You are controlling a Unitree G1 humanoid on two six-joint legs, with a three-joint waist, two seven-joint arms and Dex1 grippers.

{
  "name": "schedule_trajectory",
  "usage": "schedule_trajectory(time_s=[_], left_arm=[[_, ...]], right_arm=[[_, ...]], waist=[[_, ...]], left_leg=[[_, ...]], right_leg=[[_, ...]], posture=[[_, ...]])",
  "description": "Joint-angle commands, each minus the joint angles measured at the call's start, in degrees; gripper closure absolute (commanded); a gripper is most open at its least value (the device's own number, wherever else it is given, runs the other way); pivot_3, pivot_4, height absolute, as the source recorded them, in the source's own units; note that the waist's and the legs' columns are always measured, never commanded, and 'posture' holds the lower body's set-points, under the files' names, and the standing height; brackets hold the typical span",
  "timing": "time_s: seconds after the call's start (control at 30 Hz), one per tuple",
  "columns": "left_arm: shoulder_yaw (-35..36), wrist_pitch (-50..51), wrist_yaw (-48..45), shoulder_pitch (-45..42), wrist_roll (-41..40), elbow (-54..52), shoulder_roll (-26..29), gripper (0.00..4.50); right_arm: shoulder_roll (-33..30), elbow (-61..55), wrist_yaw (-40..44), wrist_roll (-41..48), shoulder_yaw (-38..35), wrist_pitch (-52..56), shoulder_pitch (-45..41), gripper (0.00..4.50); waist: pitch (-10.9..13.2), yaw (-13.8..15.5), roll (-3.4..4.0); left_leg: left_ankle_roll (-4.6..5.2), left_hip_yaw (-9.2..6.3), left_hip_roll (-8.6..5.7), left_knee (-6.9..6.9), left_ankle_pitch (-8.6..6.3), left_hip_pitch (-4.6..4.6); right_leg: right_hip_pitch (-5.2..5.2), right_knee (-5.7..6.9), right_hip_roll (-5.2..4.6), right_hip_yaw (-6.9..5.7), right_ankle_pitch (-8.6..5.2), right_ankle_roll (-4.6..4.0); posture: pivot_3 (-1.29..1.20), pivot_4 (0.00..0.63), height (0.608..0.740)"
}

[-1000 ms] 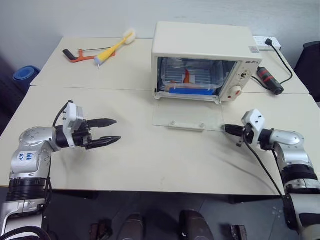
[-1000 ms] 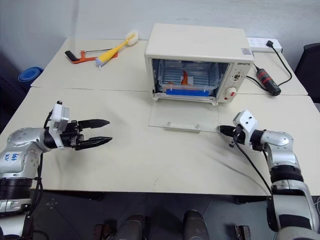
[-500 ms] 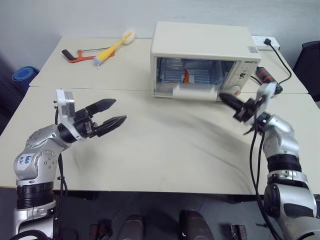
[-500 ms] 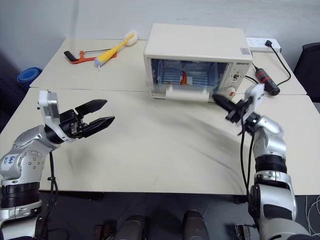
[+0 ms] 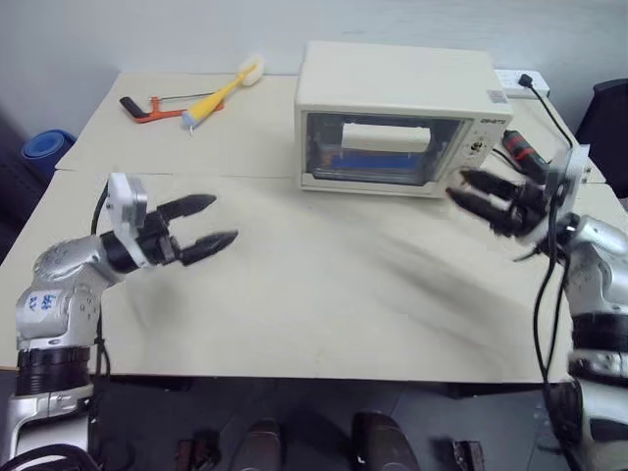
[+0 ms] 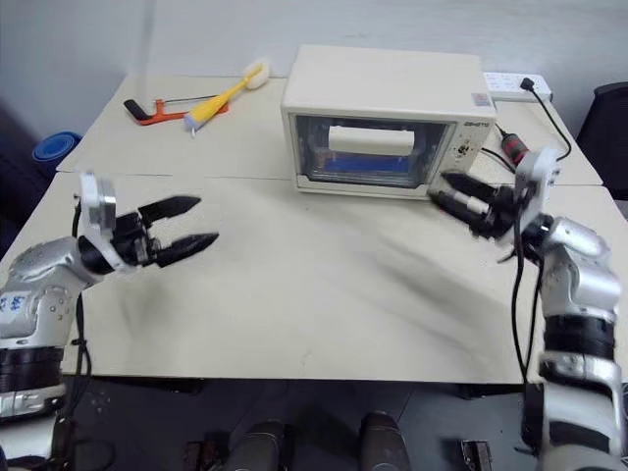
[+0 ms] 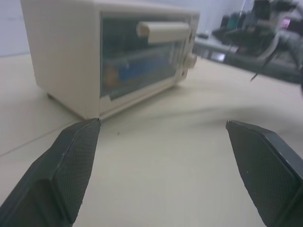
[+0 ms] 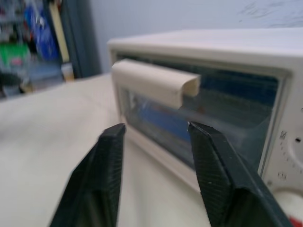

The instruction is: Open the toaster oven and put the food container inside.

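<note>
The cream-white toaster oven (image 5: 392, 88) stands at the back of the table with its glass door shut and the bar handle (image 5: 386, 137) up. Through the glass I see the food container (image 5: 378, 160) as a clear box with a blue strip. My right gripper (image 5: 457, 186) hovers open just off the oven's right front corner, near the knobs, holding nothing. In the right wrist view its fingers (image 8: 106, 161) frame the handle (image 8: 156, 82) without touching it. My left gripper (image 5: 224, 219) is open above the table, far to the left of the oven and pointing toward it.
An orange and black hacksaw (image 5: 152, 106) and a yellow brush (image 5: 228, 90) lie at the back left. A black and red tool (image 5: 525, 152) and a power strip (image 5: 520, 83) with a cable sit right of the oven. The table's (image 5: 324, 294) right edge is close to my right arm.
The oven door swung up from lying flat to shut. My right gripper rose from the table with the door's edge, then opened. My left gripper stayed open in about the same place.
</note>
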Motion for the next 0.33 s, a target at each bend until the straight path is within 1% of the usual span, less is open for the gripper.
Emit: schedule_trajectory(time_s=[0.03,0.07,0.1,0.13,0.23,0.27,0.33], left_arm=[[-1.8,-12.7,-5.8,3.9,7.6,2.4,3.7,0.00],[-1.8,-14.8,-8.1,5.7,7.8,2.9,4.5,0.00],[-1.6,-16.8,-9.1,7.0,8.3,3.5,4.9,0.00],[-1.7,-19.9,-9.6,8.5,9.9,3.8,5.7,0.00],[-0.3,-22.6,-9.9,11.8,10.1,4.1,6.4,0.00],[0.1,-21.2,-9.7,13.0,9.4,3.3,6.7,0.00],[1.2,-20.0,-8.2,14.5,8.6,2.1,6.6,0.00]], right_arm=[[-2.8,-13.9,8.2,-0.5,2.3,-6.6,8.9,0.99],[-3.3,-16.0,9.7,-0.4,2.5,-7.9,12.2,0.67],[-3.4,-17.3,10.5,-0.4,2.6,-9.0,14.6,0.24],[-3.5,-18.1,10.2,0.3,2.2,-8.0,16.5,0.03],[-3.5,-17.2,10.8,-0.2,2.1,-9.4,19.7,0.03],[-3.8,-15.4,11.9,-1.3,2.5,-11.6,20.2,0.03],[-4.1,-11.6,11.6,-2.4,2.2,-12.4,19.8,0.03]], waist=[[0.0,0.0,0.00],[0.0,-0.1,0.00],[0.0,0.0,0.00],[0.0,0.2,0.00],[0.0,0.3,0.00],[0.0,0.5,0.00],[0.0,0.5,0.00]], left_leg=[[0.00,0.05,0.00,-0.02,0.00,-0.02],[0.00,0.07,0.03,-0.02,0.00,0.03],[0.00,0.11,0.03,-0.01,0.00,0.03],[0.00,0.11,0.02,0.04,0.00,0.03],[0.02,0.09,0.02,0.08,-0.01,0.02],[0.02,0.08,0.02,0.10,-0.01,0.01],[0.03,0.06,0.02,0.13,-0.02,0.02]], right_leg=[[0.00,-0.03,0.00,0.01,0.00,0.00],[0.01,-0.05,0.01,0.01,0.00,0.00],[0.02,-0.04,0.01,0.03,0.00,0.00],[0.02,-0.03,0.00,0.04,0.00,0.00],[0.05,-0.01,-0.01,0.04,0.00,0.00],[0.06,-0.01,-0.02,0.04,0.00,0.00],[0.09,-0.01,-0.03,0.04,0.00,0.00]], posture=[[0.00,0.150,0.740],[0.00,0.150,0.740],[0.00,0.150,0.740],[0.00,0.150,0.740],[0.00,0.150,0.740],[0.00,0.150,0.740],[0.00,0.150,0.740]])
